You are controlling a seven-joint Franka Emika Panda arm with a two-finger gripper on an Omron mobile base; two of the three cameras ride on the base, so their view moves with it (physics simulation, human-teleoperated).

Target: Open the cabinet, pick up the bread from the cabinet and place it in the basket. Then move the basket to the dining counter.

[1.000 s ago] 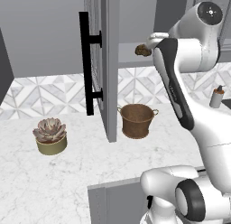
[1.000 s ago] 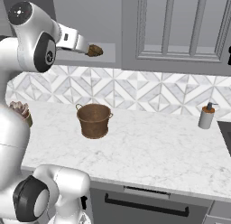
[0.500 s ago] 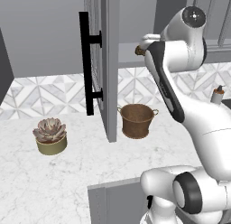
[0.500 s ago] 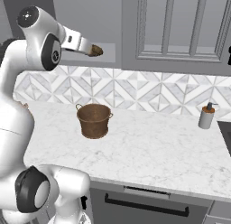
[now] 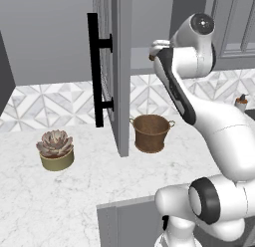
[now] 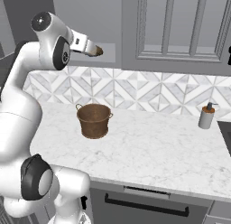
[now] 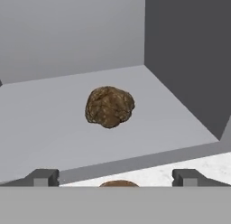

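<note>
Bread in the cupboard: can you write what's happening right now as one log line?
phase: reaching for bread | cabinet: door open | gripper: jaws open, short of bread | bread: on cabinet shelf, not held | basket: on counter, no bread inside

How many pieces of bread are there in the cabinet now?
1. The bread lies alone on the shelf floor of the open cabinet, ahead of the open gripper. Other shelves are out of sight, so more may be hidden.

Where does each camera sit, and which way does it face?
Left base view: behind the arm's left, facing the open cabinet door and basket; arm at right.
Right base view: behind its right, facing the same basket and counter; arm at left.
Hand view: on the hand, facing the bread on the shelf; fingers below.
</note>
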